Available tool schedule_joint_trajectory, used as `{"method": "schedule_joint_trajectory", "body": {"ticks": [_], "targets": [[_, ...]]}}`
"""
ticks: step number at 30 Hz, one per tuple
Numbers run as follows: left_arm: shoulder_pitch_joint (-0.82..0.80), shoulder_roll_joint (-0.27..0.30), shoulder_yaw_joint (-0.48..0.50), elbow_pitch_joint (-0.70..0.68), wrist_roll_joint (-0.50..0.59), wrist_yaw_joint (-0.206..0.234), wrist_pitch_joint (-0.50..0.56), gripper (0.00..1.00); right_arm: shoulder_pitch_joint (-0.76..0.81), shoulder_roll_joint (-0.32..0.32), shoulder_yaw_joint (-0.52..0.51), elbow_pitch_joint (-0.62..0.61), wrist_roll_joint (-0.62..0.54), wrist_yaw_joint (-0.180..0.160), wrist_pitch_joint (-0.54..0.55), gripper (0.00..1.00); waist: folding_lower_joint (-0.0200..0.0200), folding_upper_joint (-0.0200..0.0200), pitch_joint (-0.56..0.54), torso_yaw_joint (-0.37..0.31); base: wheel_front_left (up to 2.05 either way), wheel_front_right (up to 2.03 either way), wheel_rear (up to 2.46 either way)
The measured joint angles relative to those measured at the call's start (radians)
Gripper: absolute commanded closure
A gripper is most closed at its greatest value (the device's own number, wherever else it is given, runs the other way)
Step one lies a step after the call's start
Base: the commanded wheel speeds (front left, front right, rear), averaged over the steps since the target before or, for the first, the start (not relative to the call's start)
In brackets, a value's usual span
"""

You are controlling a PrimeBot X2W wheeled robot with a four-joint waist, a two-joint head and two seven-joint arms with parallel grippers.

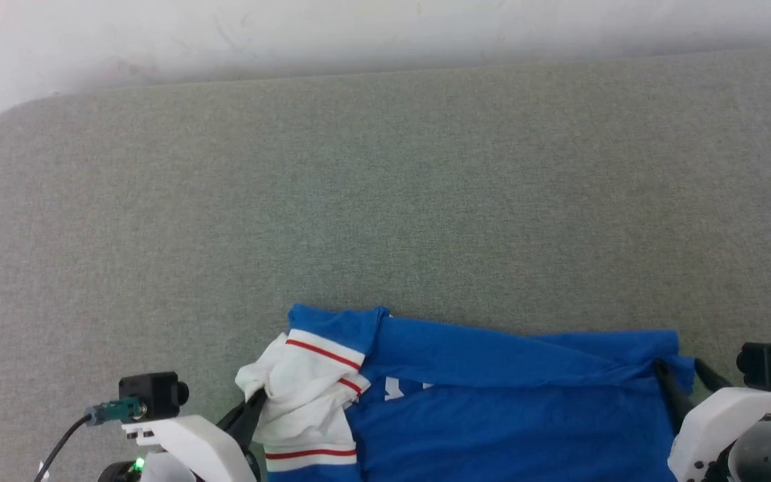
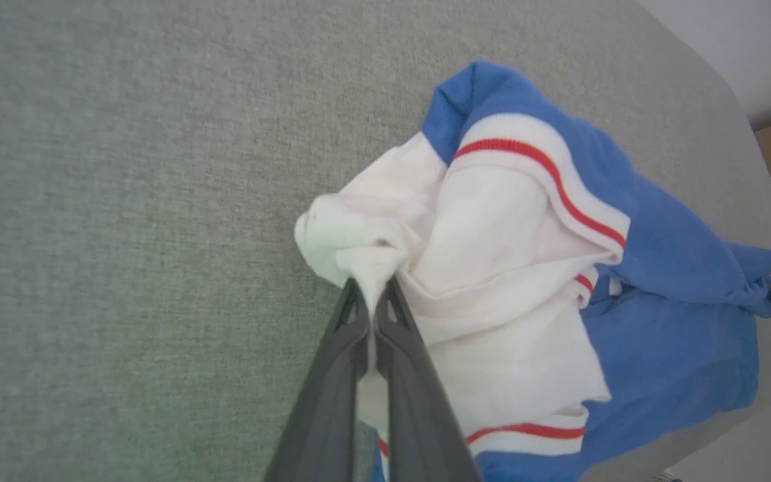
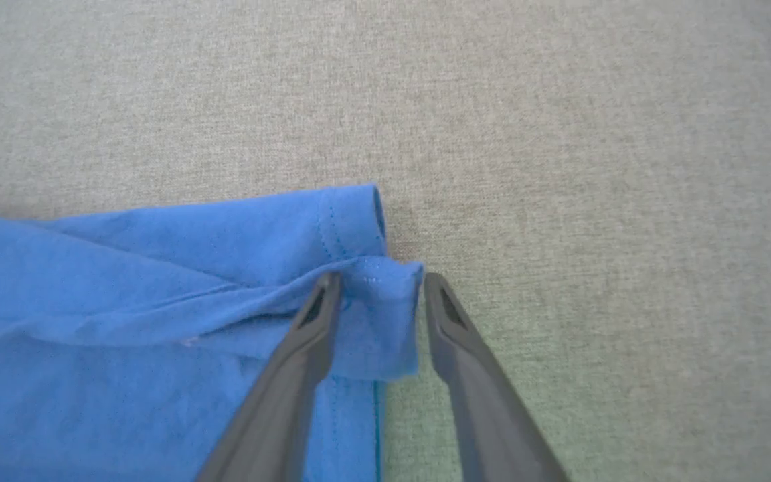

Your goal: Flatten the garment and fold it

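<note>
At the near edge of the grey tabletop [image 1: 385, 201], the garment [image 1: 492, 415] lies spread from side to side, its lower part cut off by the bottom of the head view. Its blue body is loosely flat, with a long fold running across the upper part. A fragment of white lettering [image 1: 395, 387] shows below that fold. On the robot's left, the white sleeve [image 1: 305, 395] is bunched into a crumpled heap. Its red-striped cuff bands [image 2: 546, 167] are turned up over the blue shoulder. The left gripper [image 2: 372, 294] has its jaws closed tight on a pinch of the white sleeve cloth, which bulges just past the fingertips [image 2: 349, 314] in the left wrist view. On the robot's right, the right gripper [image 3: 379, 288] is at the stitched blue hem [image 3: 352, 221], where a small folded corner stands up from the surface. Its jaws are parted and straddle this corner: one dark finger touches the cloth, the other stands just beside it over bare tabletop. A pale wall [image 1: 359, 27] borders the far side.
</note>
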Motion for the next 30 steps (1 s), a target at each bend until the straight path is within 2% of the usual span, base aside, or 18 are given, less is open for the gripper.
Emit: {"method": "schedule_joint_trajectory", "body": {"ticks": [5, 10, 16, 24, 30], "targets": [[-0.003, -0.026, 0.027, -0.034, 0.011, 0.011, -0.076, 0.00, -0.001, 0.010, -0.010, -0.045, 0.054, 0.000, -0.004, 0.00, 0.0000, 0.0000, -0.009, 0.005, 0.00, 0.00, 0.00], [0.001, -0.053, 0.086, -0.113, 0.054, 0.041, -0.213, 0.00, 0.042, 0.032, -0.075, -0.155, 0.095, 0.000, 0.013, 0.00, 0.0000, 0.0000, -0.020, 0.011, 0.00, 0.00, 0.00], [0.013, -0.044, 0.139, -0.172, 0.218, 0.084, -0.425, 0.00, 0.097, 0.054, -0.112, -0.176, 0.080, 0.000, 0.056, 0.00, 0.0000, 0.0000, -0.024, 0.013, 0.00, 0.00, 0.00], [0.055, -0.052, 0.171, -0.186, 0.418, 0.137, -0.471, 0.00, 0.103, 0.067, -0.101, -0.095, 0.081, 0.000, 0.082, 0.00, 0.0000, 0.0000, -0.026, 0.026, 0.00, 0.00, 0.00], [0.083, -0.056, 0.170, -0.163, 0.470, 0.140, -0.471, 0.00, 0.094, 0.068, -0.089, -0.021, 0.078, 0.000, 0.075, 0.00, 0.0000, 0.0000, -0.029, 0.041, 0.00, 0.00, 0.00]]}}
